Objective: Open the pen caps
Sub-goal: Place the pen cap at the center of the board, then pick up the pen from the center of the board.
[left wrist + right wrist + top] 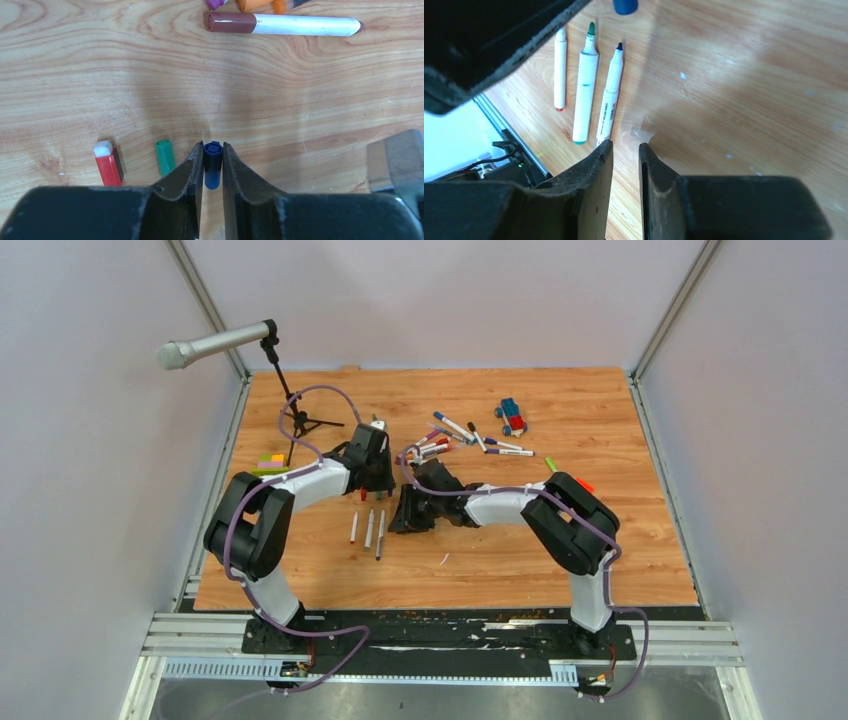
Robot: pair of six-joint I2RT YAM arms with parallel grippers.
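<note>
A blue pen cap point(212, 165) sits between the tips of my left gripper point(212, 145), and both fingers touch its sides. The same blue cap point(625, 6) shows at the top edge of the right wrist view. On the wood to its left lie a green cap point(165, 156) and a red cap point(108, 167). Three uncapped pens lie side by side: a red one point(559, 70), a green one point(585, 85) and a blue one point(610, 95). My right gripper point(626, 146) hovers just beside the blue pen's tail, jaws slightly apart with nothing between them. More capped pens point(450, 440) lie in a pile behind.
A brown-capped pen point(285, 24) lies ahead of the left gripper. A blue-and-red toy car point(512, 417) stands at the back right. A microphone stand point(290, 410) and coloured bricks point(270, 462) are at the back left. The two grippers point(390, 495) are close together mid-table.
</note>
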